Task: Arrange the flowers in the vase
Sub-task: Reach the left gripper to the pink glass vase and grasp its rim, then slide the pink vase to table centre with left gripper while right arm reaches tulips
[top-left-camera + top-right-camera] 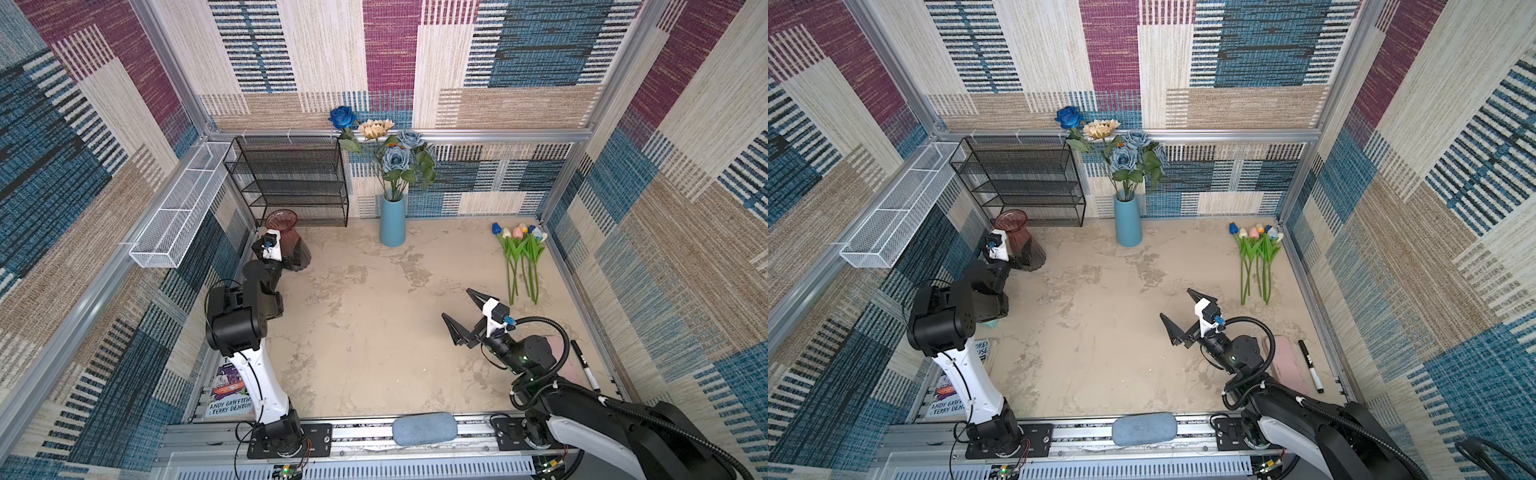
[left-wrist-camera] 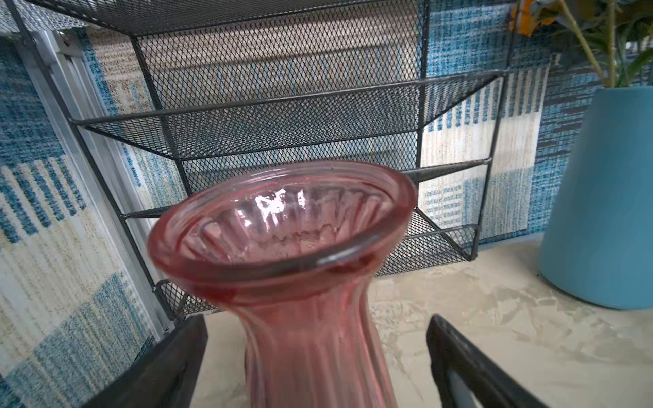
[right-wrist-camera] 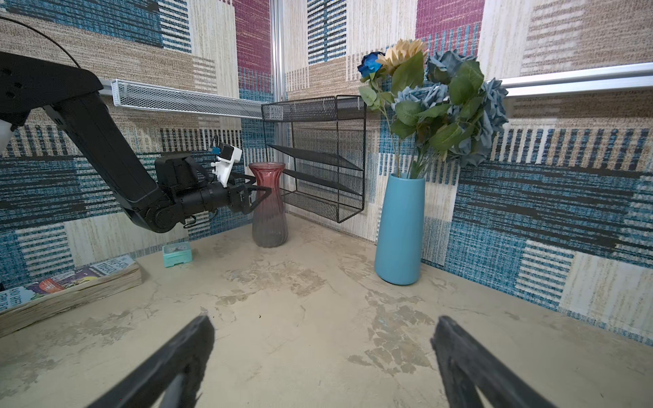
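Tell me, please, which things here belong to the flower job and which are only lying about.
For the job: tulips on the table, tall flowers in the blue vase, empty pink vase.

Lying about: wire shelf, white basket, book, marker, pink case, teal box, grey cushion.

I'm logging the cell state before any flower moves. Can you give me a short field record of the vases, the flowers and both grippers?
pink ribbed glass vase: upright, back left beside the black wire-mesh rack, empty
tall blue ceramic vase: upright at the back wall, holds the long-stemmed artificial flowers
short artificial tulips: lying on the table, back right
left gripper: jaws open, on either side of the pink vase
right gripper: jaws open, empty, over the table
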Robot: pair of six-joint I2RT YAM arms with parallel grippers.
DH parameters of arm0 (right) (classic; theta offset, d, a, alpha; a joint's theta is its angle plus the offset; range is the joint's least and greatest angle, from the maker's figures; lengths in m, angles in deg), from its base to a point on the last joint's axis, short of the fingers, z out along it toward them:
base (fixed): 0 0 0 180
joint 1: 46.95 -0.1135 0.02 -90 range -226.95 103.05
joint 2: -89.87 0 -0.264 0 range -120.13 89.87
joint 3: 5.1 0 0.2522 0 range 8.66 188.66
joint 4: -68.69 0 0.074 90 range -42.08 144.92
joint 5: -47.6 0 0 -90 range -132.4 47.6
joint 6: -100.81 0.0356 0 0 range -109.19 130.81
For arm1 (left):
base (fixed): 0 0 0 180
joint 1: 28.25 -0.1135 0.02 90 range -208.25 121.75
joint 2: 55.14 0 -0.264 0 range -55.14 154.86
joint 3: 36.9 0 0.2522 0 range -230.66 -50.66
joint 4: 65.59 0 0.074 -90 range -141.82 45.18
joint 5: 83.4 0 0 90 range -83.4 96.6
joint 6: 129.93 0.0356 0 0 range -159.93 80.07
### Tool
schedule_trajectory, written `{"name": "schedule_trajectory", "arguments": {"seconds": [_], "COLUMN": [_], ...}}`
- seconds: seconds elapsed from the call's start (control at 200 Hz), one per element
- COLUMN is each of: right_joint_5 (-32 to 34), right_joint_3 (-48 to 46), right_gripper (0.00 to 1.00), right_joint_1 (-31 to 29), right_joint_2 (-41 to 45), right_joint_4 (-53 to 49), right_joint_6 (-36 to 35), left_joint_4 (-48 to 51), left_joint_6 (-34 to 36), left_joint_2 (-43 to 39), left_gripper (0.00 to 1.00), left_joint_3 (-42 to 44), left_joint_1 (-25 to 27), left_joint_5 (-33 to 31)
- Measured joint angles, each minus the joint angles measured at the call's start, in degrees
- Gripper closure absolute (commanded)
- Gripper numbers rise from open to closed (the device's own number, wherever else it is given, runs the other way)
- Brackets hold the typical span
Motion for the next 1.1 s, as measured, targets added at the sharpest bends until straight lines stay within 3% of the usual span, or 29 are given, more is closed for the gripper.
{"name": "schedule_trajectory", "arguments": {"seconds": [0.225, 0.376, 0.551, 0.666, 0.871, 1.102], "right_joint_5": [0.0, 0.2, 0.7, 0.7, 0.7, 0.7], "right_joint_3": [0.0, 0.2, 0.2, 0.2, 0.2, 0.3], "right_gripper": [0.0, 0.0, 0.0, 0.0, 0.0, 0.0], "right_joint_1": [0.0, 0.0, 0.0, 0.0, 0.0, 0.0], "right_joint_2": [-0.2, 0.2, 0.4, -0.2, -0.8, -0.7], "right_joint_4": [0.0, 0.0, 0.0, 0.0, 0.0, 0.0], "right_joint_6": [-0.2, -0.4, -0.5, -0.5, -0.7, -0.7], "left_joint_4": [0.6, 2.1, 3.8, 5.9, 6.1, 4.2], "left_joint_6": [-0.9, -2.4, -2.6, -3.6, -2.9, -3.9], "left_joint_2": [5.0, 7.2, 9.4, 9.7, 9.7, 8.7], "left_gripper": [0.0, 0.08, 0.2, 0.34, 0.43, 0.67], "left_joint_3": [-8.6, -12.5, -15.3, -16.8, -17.3, -14.9], "left_joint_1": [0.1, 0.1, 0.5, 0.8, 0.9, 1.0], "left_joint_5": [0.1, 1.7, 3.0, 3.4, 3.4, 3.8]}}
